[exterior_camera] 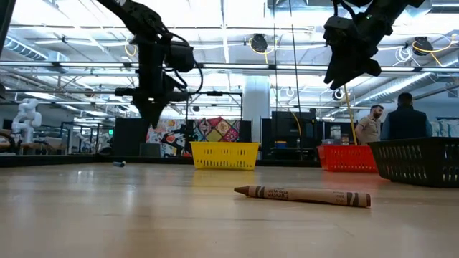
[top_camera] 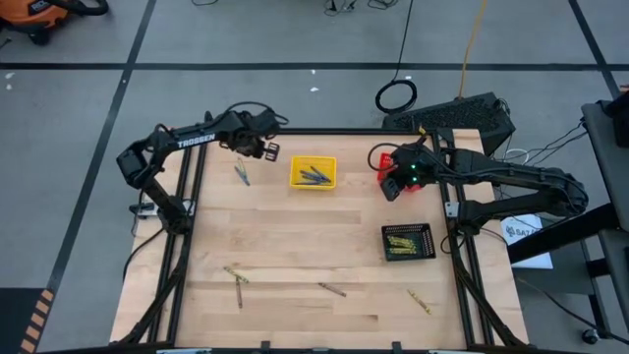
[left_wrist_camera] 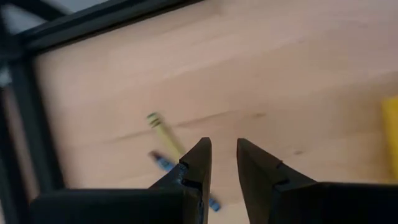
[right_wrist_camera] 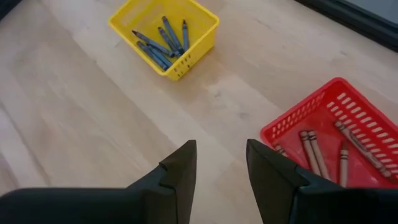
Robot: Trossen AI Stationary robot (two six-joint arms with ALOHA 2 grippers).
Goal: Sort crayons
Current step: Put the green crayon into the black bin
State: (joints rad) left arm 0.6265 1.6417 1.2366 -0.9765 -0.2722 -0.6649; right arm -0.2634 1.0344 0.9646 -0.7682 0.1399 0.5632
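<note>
The left claw (top_camera: 267, 149) hangs above the far left of the bench (top_camera: 295, 256), fingers parted and empty, over a yellow crayon (left_wrist_camera: 163, 132) and a blue crayon (left_wrist_camera: 163, 162) lying together. The right claw (top_camera: 395, 185) hangs parted and empty beside the red basket (right_wrist_camera: 339, 118) holding brown crayons (right_wrist_camera: 309, 149). Blue crayons (top_camera: 314, 175) fill the yellow basket (top_camera: 295, 182); yellow ones (top_camera: 401, 241) lie in the black basket (top_camera: 428, 232). Four more crayons (top_camera: 332, 289) lie scattered along the near edge.
</note>
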